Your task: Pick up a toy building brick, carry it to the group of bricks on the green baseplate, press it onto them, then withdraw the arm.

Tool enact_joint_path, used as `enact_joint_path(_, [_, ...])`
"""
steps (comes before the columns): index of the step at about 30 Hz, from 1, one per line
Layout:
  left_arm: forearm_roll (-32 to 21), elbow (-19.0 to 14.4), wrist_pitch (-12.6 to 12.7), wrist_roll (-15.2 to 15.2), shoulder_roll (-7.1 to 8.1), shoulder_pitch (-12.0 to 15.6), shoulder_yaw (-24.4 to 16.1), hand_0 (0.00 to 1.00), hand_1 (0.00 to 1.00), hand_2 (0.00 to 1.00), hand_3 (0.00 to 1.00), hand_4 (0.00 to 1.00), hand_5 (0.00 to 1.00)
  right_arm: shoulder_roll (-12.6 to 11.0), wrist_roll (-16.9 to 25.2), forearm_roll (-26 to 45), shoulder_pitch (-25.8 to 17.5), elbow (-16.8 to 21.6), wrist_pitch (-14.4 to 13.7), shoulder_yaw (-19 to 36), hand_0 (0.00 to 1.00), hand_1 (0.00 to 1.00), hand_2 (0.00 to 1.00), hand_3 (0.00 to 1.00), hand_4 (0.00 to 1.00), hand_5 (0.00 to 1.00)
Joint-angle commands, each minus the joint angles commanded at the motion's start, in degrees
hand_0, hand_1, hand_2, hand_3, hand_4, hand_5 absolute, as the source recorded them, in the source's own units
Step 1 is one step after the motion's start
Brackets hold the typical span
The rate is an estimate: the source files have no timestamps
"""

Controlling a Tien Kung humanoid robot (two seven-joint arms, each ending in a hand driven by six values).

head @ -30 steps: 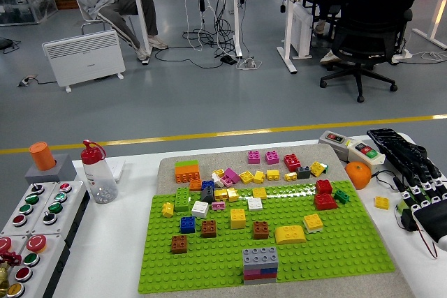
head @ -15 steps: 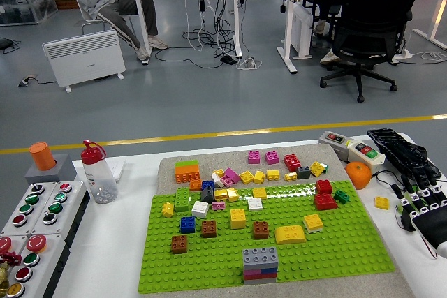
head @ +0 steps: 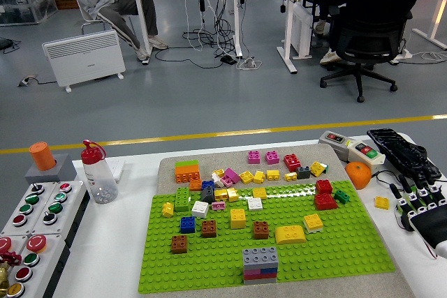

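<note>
Robot hand (head: 419, 204) (right) retreated slightly toward table edge; bricks (head: 260, 264) unmoved.

White table (head: 122, 242), near edge at the bottom. Toward the middle, a grey mat (head: 167, 167), lying flat on it, with a green baseplate (head: 335, 249) overlapping its near part (loose bricks scattered over both). At the left, a button panel (head: 31, 228) with red and green buttons, a grey block (head: 50, 169) topped by an orange cylinder, and beside these a clear bottle (head: 100, 176) with a red cap, upright. At the right, a two-button control box (head: 353, 148), an orange (head: 358, 174) just beside the mat's corner, a black keyboard-like device (head: 401, 151), and a small yellow brick (head: 381, 202) lying apart.
</note>
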Motion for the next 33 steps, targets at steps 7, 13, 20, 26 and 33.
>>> enact_joint_path(7, [-0.3,0.0,0.0,-0.1,0.1,-0.4,0.0,0.656,0.683,0.708,0.577,0.294,0.998,0.1,-0.3,0.2,0.4,0.0,0.1,0.0,0.794,0.765,0.728,0.712,0.516,0.637])
enact_joint_path(13, [-0.5,0.0,0.0,-0.2,0.11,-0.5,-0.1,0.656,0.682,0.707,0.577,0.295,0.998,0.2,-0.5,0.5,0.4,-0.1,0.3,0.0,0.792,0.761,0.724,0.706,0.514,0.633])
enact_joint_path(20, [-0.6,0.0,0.1,-0.3,0.12,-0.6,-0.1,0.655,0.681,0.707,0.577,0.296,0.998,0.3,-0.6,-0.3,0.8,0.1,-0.4,-0.2,0.784,0.754,0.719,0.703,0.513,0.626])
enact_joint_path(26, [-0.6,0.0,0.1,-0.3,0.09,-0.7,0.0,0.655,0.681,0.706,0.577,0.296,0.998,0.4,-0.9,-1.0,1.3,0.4,-0.7,-0.4,0.744,0.742,0.717,0.7,0.507,0.615])
enact_joint_path(33, [-0.7,0.0,0.1,-0.3,0.04,-0.8,0.1,0.655,0.682,0.706,0.577,0.296,0.998,0.5,-0.8,-0.9,1.4,0.4,-0.7,-0.3,0.725,0.737,0.717,0.696,0.506,0.614])
